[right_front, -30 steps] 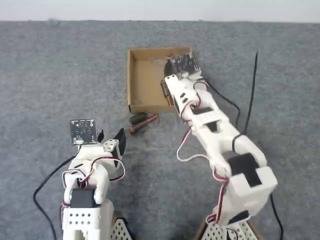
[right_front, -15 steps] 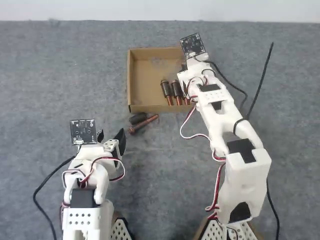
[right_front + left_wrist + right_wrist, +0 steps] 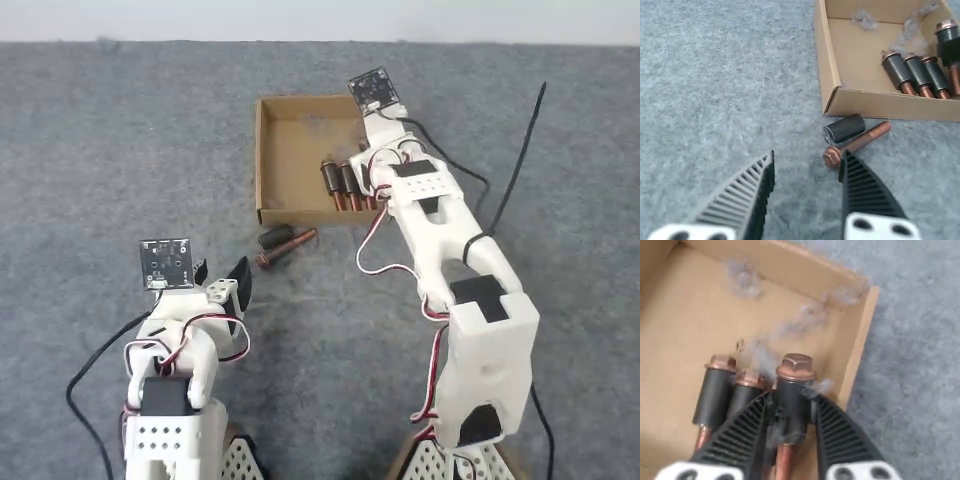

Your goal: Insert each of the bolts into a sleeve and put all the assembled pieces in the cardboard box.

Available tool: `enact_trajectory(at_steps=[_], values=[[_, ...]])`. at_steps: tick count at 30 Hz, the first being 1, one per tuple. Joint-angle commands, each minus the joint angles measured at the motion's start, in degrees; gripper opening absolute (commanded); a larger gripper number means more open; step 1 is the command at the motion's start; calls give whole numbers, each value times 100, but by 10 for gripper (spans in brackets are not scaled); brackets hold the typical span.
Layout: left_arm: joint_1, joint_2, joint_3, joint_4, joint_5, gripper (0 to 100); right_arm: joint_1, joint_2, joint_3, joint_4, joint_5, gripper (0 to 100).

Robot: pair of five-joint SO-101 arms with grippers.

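cardboard box [image 3: 259, 160] sits open at the far side of the grey carpet [image 3: 120, 150], and there's stock inside: three assembled pieces [image 3: 917, 74] lying side by side against the near wall, bolt heads pointing into the box, copper threads poking out of the black sleeves toward that wall. wisps of grey fluff [image 3: 742, 277] on the box floor too. right gripper [image 3: 790, 401] is in over the box's right side, fingers clamped on a fourth piece [image 3: 792, 390]: black sleeve pinched between them, copper hex head sticking out past the fingertips, threaded end showing at the other side. it's just beside the three lying there. outside the box, just off the near wall, a loose sleeve [image 3: 844, 128], short, black and hollow, lies touching a loose bolt [image 3: 860, 142], copper with a flanged hex head. left gripper [image 3: 808, 156] hangs over the carpet near that pair, fingers spread wide, nothing between them.
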Motion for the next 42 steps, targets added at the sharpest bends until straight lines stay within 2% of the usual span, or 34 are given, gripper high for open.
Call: enact_trajectory(at_steps=[1,13,23,28,30,34,42], values=[[-26,-123,-66,26,-53,200,119,-110,-290,356,97,140],[-26,-123,-66,9,-53,200,119,-532,-387,558,97,6],[-26,-123,-66,9,-53,200,-75,-1771,-369,2571,132,7],[-35,-141,-66,18,-53,199,-435,-2176,-378,3899,149,7],[-193,-158,-66,9,-35,199,-558,-2413,-378,4391,273,7],[-580,-167,-66,-132,-35,199,-664,-2941,-369,5042,1108,7],[-1407,-141,-66,18,-53,199,-1279,-3582,-369,5851,1196,7]])
